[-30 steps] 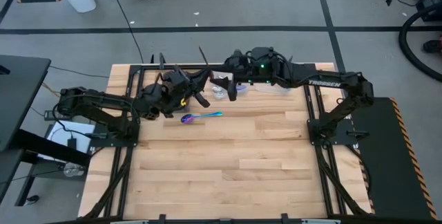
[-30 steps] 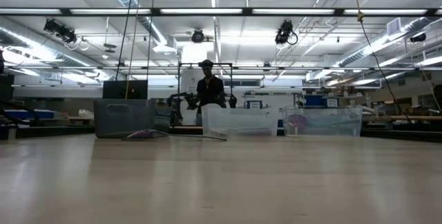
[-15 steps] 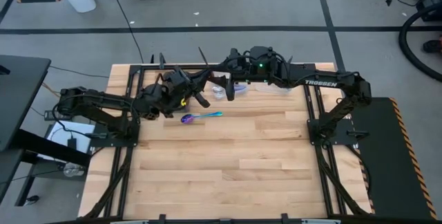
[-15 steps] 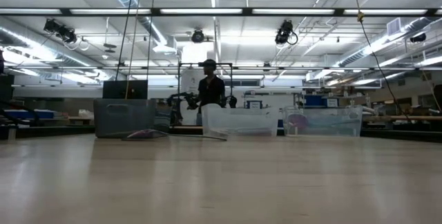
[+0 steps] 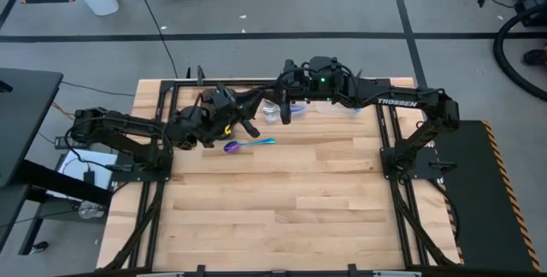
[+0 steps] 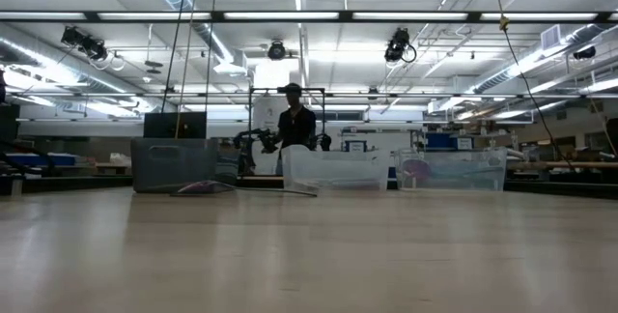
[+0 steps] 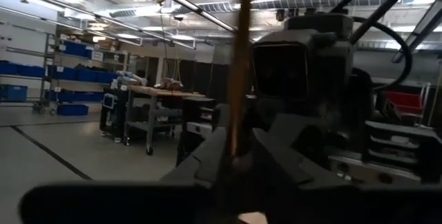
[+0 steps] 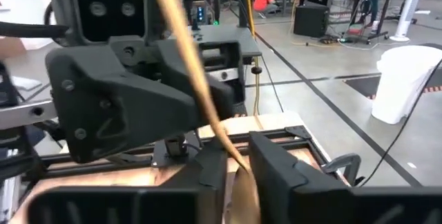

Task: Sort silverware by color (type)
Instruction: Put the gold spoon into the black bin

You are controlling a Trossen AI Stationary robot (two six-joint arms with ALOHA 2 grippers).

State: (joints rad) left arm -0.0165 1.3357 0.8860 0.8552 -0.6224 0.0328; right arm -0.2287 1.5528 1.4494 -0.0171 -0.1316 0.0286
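Gold spoon (image 8: 200, 92) is held in the air at the table's (image 5: 282, 200) far edge, between both end effectors, a handover. Right end effector (image 8: 231, 158) has its fingers clamped on the spoon's lower part; left end effector (image 7: 231, 156) also pinches the handle, though loosening cannot be ruled out. An iridescent spoon (image 5: 248, 144) lies on the table just beside them. Advice: confirm one firm grip before the other releases; withdraw straight, avoid twisting the handle.

- High view looks straight down on the whole table (image 5: 282, 200).
- Low view sits at tabletop level, facing the room.
- Wrist views look closely at each other's arm (shared: a gold spoon (image 8: 190, 72)).
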